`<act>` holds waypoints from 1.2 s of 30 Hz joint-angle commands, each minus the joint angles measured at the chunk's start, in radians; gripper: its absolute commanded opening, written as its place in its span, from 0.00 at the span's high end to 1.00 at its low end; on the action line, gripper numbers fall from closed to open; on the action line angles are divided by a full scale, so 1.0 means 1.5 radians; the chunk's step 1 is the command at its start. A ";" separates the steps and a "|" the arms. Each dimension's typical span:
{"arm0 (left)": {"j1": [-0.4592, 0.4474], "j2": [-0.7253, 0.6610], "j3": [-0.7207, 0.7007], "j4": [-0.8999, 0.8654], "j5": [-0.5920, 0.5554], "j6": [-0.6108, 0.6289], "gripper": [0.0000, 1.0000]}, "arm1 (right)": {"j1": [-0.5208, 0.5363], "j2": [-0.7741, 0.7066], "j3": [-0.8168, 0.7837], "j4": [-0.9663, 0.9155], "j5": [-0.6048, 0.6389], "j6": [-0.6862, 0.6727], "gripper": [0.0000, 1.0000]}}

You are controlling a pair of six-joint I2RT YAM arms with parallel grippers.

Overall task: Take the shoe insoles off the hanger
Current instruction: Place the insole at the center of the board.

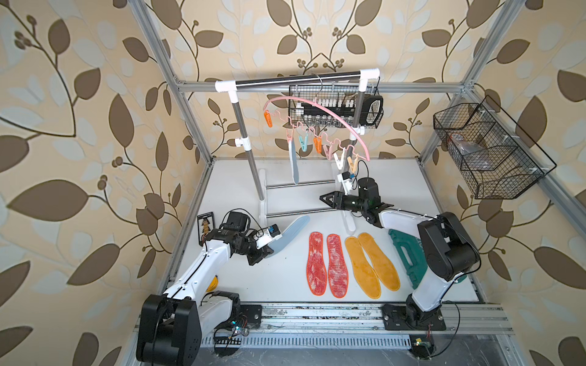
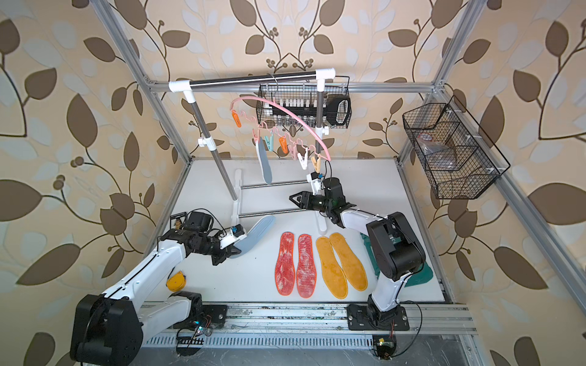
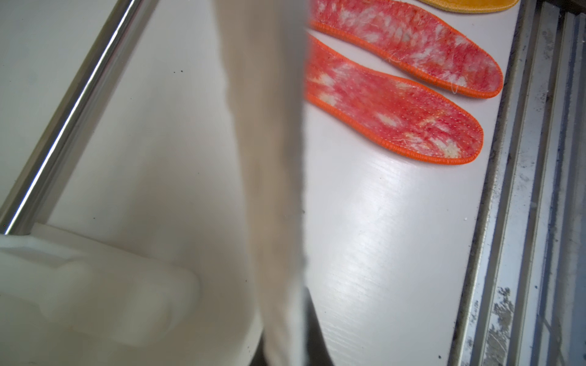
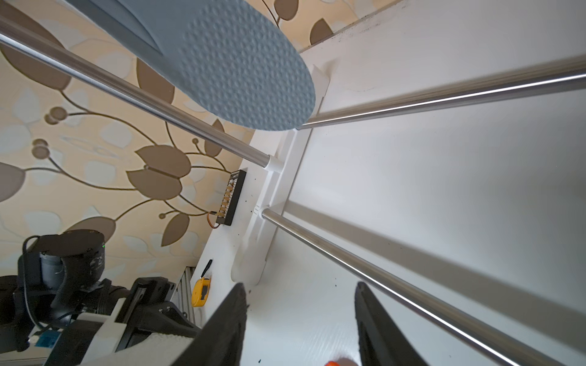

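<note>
The pink hanger (image 1: 333,112) hangs from the steel rack, and one grey-blue insole (image 1: 294,161) (image 4: 241,69) dangles from a pink clip on it. My left gripper (image 1: 268,250) is shut on the heel of the other grey-blue insole (image 1: 285,233) (image 2: 257,231), low over the table at the left. In the left wrist view that insole is a blurred pale band (image 3: 272,158). My right gripper (image 1: 326,199) (image 4: 301,285) stands open and empty, below and to the right of the hanging insole. Two red-and-white insoles (image 1: 317,266) (image 3: 393,111) and two orange-yellow insoles (image 1: 361,266) lie flat near the front.
The rack's top bar (image 1: 298,80), posts and floor rails (image 4: 444,95) surround the hanger. A wire basket (image 1: 336,104) hangs behind it and another (image 1: 485,149) is on the right wall. A dark green case (image 1: 409,253) lies under the right arm. A yellow tape measure (image 2: 176,280) sits front left.
</note>
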 commanded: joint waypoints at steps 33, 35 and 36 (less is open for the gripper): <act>-0.008 0.018 -0.020 -0.061 0.058 0.167 1.00 | 0.259 -0.449 -0.267 -0.114 0.145 -0.617 0.23; -0.015 0.024 -0.010 -0.075 0.042 0.180 1.00 | 0.266 -0.442 -0.253 -0.108 0.165 -0.622 0.21; -0.018 0.025 -0.008 -0.078 0.033 0.185 1.00 | 0.268 -0.438 -0.248 -0.103 0.169 -0.624 0.21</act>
